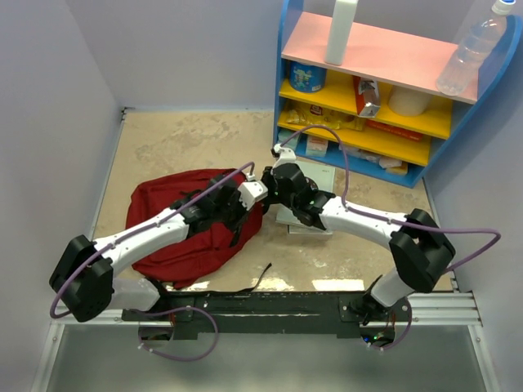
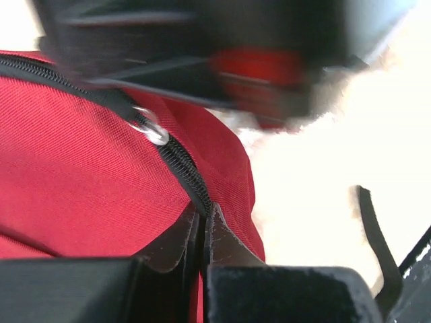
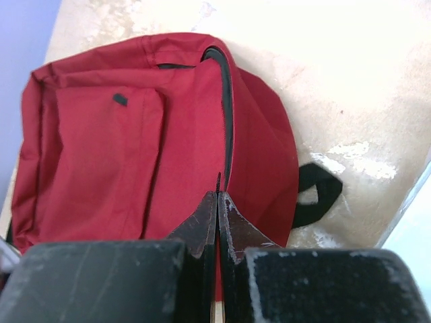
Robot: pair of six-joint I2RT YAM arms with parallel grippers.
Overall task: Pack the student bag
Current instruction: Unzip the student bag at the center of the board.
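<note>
The student bag point(image 1: 184, 237) is a dark red backpack lying flat on the table, left of centre. My left gripper point(image 1: 248, 214) is at the bag's right edge. In the left wrist view it point(image 2: 204, 214) is shut on the black zipper line point(image 2: 178, 161) of the bag point(image 2: 74, 182), below a silver zipper pull point(image 2: 152, 130). My right gripper point(image 1: 270, 193) hovers next to it. In the right wrist view it point(image 3: 218, 195) is shut, with a thin black toothed strip point(image 3: 218, 180) sticking out of the tips, above the bag point(image 3: 101, 141).
A white book point(image 1: 314, 219) lies under the right arm. A blue shelf point(image 1: 425, 163) with bottles and packets stands at the back right. A black strap point(image 1: 263, 274) trails off the bag toward the near edge. Walls stand close on the left and right.
</note>
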